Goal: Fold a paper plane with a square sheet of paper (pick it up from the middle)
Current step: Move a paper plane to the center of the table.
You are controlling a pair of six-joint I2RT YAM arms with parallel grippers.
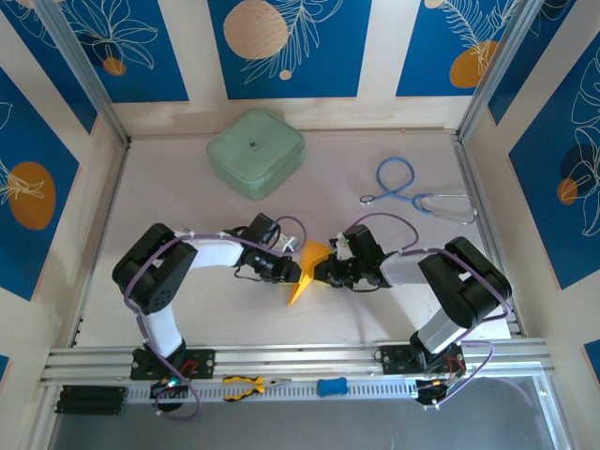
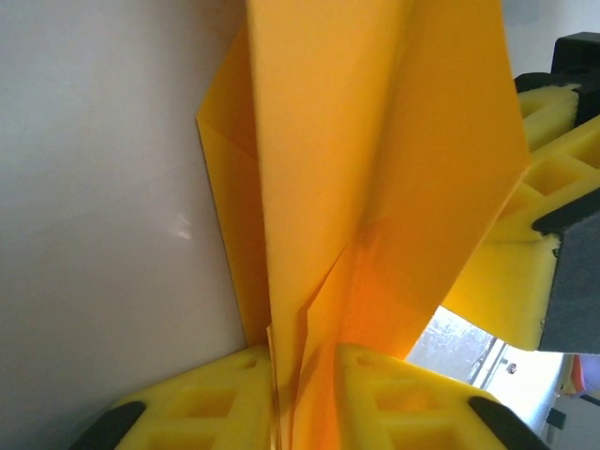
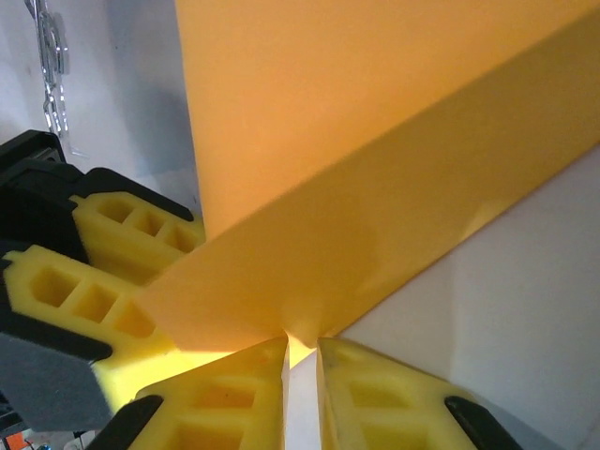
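Observation:
The square sheet of paper (image 1: 307, 272) is bright orange-yellow and folded into a pointed paper plane shape with lengthwise creases, its tip toward the near edge. It hangs between both grippers at the middle of the table. My left gripper (image 1: 298, 267) is closing on its layered fold from the left; the paper (image 2: 375, 141) runs down between the yellow fingertips (image 2: 234, 384). My right gripper (image 1: 324, 270) is part open and meets the paper's edge (image 3: 375, 141) from the right at its very tips (image 3: 300, 342). Each wrist view also shows the other gripper's yellow fingers (image 2: 553, 141) (image 3: 103, 281) close by.
A mint-green rounded case (image 1: 256, 153) sits at the back, left of centre. A blue stethoscope (image 1: 412, 192) lies at the back right. Yellow-handled pliers (image 1: 246, 386) and a small blue object (image 1: 331, 386) rest on the front rail. Metal frame posts border both sides.

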